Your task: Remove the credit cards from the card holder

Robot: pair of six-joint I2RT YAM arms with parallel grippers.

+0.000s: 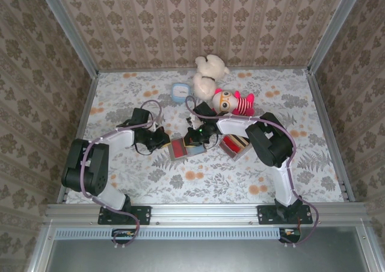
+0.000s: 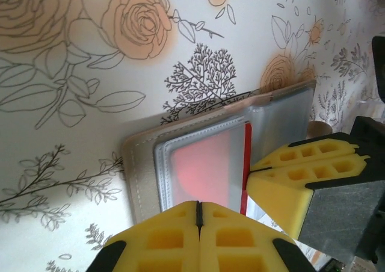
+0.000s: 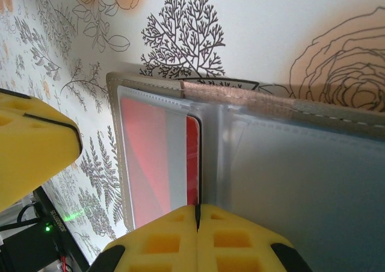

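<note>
Where the two arms meet near the middle of the flowered surface (image 1: 120, 97), the card holder (image 1: 179, 148) lies open and flat. The left tool (image 1: 162, 141) is at its left edge and the right tool (image 1: 195, 138) is over its right half. From this height neither tool's gap can be judged. A grey tray (image 1: 234, 144) with red contents sits just right of the holder. A small blue box (image 1: 180, 92) and two soft toys (image 1: 210, 73) lie farther back.

From the left wrist, the left tool (image 2: 198, 204) has its yellow fingers pressed together with no gap. Their tips are at the near edge of the holder's clear pocket, and a red card (image 2: 207, 170) lies inside that pocket. The right tool (image 2: 258, 173) comes in from the right with its fingers also together, its tip at the card's exposed red edge.

From the right wrist, the right tool (image 3: 197, 207) is closed, its seam meeting the red card's (image 3: 192, 157) bare edge beside the fold. Whether that edge is actually pinched cannot be told. The left tool (image 3: 36, 145) hangs just beside the holder's outer edge.
</note>
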